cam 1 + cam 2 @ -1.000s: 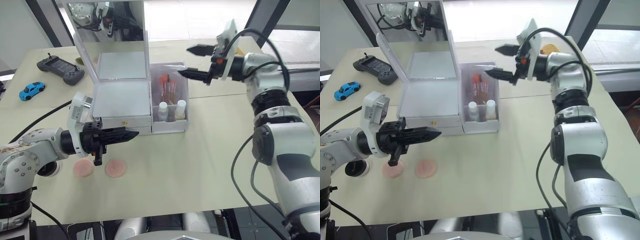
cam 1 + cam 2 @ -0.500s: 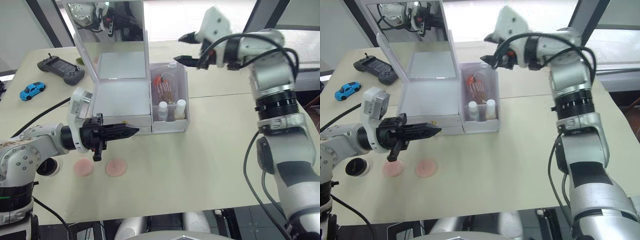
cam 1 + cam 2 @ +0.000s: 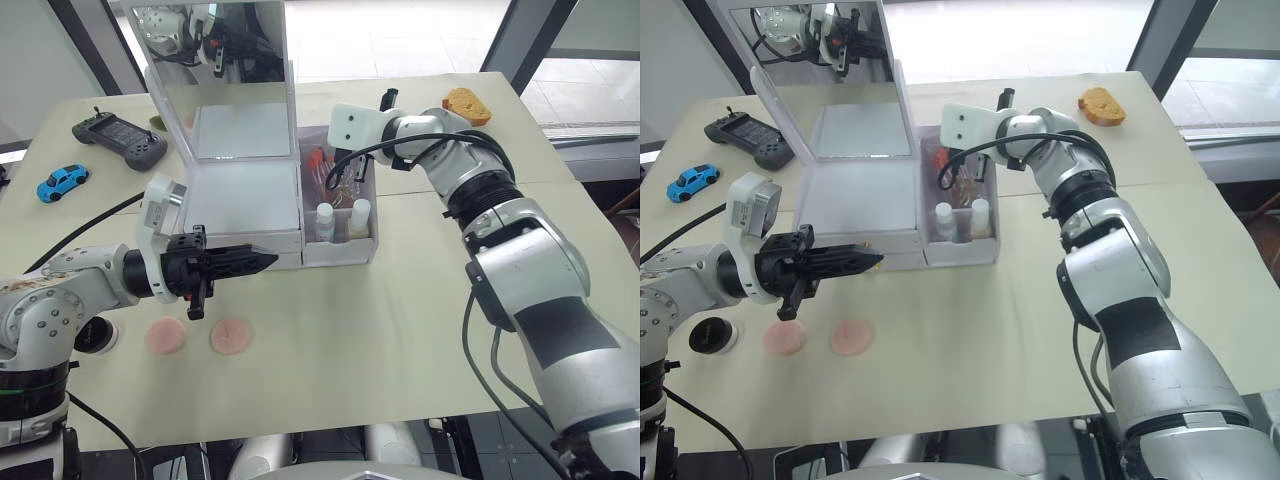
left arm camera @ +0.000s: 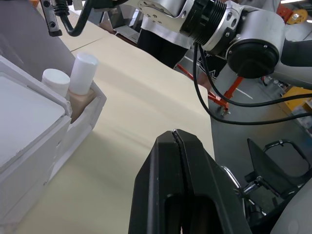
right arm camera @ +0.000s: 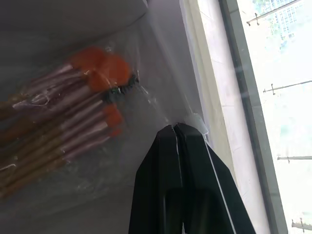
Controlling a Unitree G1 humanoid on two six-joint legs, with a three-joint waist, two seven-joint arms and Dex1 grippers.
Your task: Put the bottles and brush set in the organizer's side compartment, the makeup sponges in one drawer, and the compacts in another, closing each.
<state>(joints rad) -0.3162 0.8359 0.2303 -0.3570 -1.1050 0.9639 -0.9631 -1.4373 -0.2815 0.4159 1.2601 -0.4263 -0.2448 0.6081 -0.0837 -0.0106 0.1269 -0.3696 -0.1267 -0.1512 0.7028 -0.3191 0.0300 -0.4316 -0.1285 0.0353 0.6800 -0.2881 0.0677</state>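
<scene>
Both arms were silver-grey metal with rounded joints, black bands and dark grey panels. Thin black cables ran in loops along them. A white box-shaped camera housing sat on each wrist. The left hand and right hand had black, tapered fingers.

I'm seeing the white organizer w/ its mirror lid standing up. My right gripper is reaching down into the side compartment, tips in by the brush set; it's closed. Two bottles are standing at the front of that bin. My left gripper is pointing right, past the front of the drawers, fingers together. Two pink makeup sponges are lying on the table near me. A blue toy car and black controller are sitting far left.
</scene>
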